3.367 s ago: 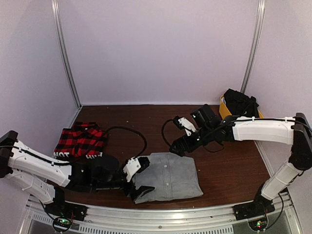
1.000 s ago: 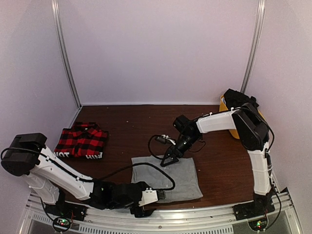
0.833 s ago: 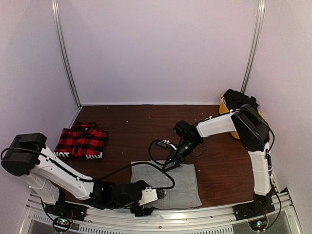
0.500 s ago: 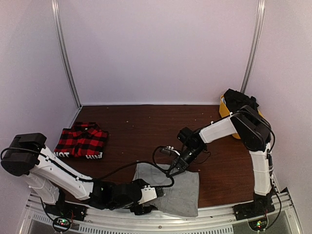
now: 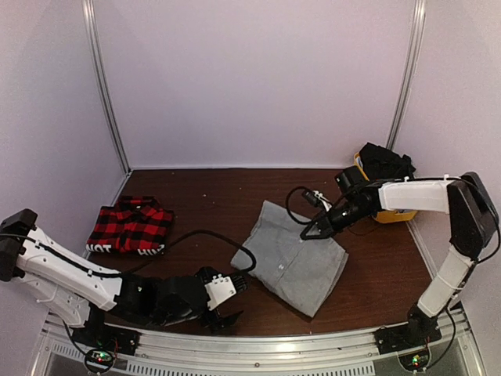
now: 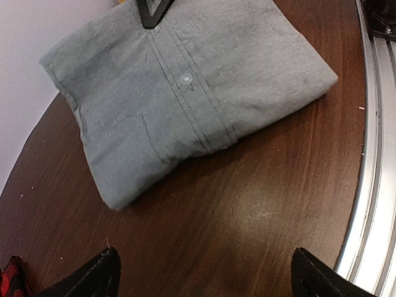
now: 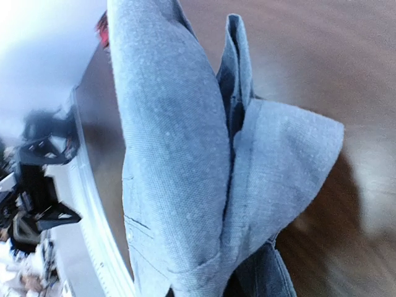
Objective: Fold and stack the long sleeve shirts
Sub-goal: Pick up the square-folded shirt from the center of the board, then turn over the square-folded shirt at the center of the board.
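Note:
The grey long sleeve shirt [image 5: 296, 258] lies folded and turned at an angle at mid-table; its button placket and chest pocket [image 6: 185, 93] face up. My right gripper [image 5: 315, 231] is shut on the shirt's far right edge, and bunched grey cloth [image 7: 179, 154] fills the right wrist view and hides the fingers. My left gripper [image 5: 233, 301] sits low near the front edge, left of the grey shirt, open and empty, its fingertips [image 6: 96, 277] wide apart over bare wood. The red-and-black plaid shirt [image 5: 130, 227] lies folded at the left.
A yellow bin [image 5: 385, 205] holding dark cloth [image 5: 385, 164] stands at the back right beside the right arm. A black cable [image 5: 205, 235] loops across the table between the plaid shirt and the grey shirt. A metal rail [image 6: 377, 154] runs along the table's front edge.
The right gripper has shut on the grey shirt, which moved from the front edge towards the back right and turned. The left gripper is now clear of the shirt and fully open.

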Robot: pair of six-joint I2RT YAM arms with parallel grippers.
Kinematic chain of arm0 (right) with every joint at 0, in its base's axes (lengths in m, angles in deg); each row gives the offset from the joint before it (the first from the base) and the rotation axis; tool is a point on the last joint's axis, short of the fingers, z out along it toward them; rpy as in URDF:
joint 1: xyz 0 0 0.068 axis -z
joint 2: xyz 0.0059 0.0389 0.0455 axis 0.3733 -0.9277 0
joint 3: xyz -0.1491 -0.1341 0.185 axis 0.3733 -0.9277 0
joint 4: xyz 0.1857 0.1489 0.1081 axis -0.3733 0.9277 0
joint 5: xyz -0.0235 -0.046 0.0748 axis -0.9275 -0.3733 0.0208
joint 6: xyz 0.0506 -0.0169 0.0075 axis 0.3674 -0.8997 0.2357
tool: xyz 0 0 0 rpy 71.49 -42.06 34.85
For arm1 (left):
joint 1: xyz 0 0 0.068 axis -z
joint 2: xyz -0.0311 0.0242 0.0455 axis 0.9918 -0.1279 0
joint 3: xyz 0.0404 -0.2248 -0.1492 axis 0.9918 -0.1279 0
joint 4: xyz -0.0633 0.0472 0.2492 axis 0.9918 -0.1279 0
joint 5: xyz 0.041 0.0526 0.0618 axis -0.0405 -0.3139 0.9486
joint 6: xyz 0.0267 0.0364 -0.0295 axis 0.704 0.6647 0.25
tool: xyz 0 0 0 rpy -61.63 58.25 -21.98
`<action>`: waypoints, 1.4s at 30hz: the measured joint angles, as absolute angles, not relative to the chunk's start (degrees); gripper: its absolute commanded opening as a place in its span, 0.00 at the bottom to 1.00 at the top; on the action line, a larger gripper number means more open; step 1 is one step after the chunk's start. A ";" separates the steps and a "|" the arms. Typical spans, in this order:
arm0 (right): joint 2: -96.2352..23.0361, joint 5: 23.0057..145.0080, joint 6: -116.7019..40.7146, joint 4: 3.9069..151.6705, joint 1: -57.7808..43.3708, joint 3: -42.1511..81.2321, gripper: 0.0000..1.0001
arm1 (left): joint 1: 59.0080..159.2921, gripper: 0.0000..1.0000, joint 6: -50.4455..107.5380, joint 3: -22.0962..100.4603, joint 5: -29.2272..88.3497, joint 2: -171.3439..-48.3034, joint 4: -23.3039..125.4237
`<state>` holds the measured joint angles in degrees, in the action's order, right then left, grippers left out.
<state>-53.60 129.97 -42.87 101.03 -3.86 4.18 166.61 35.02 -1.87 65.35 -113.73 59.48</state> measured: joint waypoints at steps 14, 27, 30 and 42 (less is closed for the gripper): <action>-43.13 68.64 -34.52 123.74 -3.57 23.74 0.00 | 149.98 0.98 25.12 5.97 62.62 -102.84 47.39; -66.85 42.78 -18.20 136.96 -26.85 32.83 0.18 | 144.78 0.98 19.72 8.99 64.39 -103.15 38.21; -72.11 41.71 -14.22 139.89 -32.69 36.37 0.36 | 144.19 0.98 18.63 9.58 65.42 -103.15 36.46; -81.84 48.31 -8.95 138.51 -47.42 46.73 0.68 | 142.79 0.98 15.72 9.89 69.83 -98.71 30.24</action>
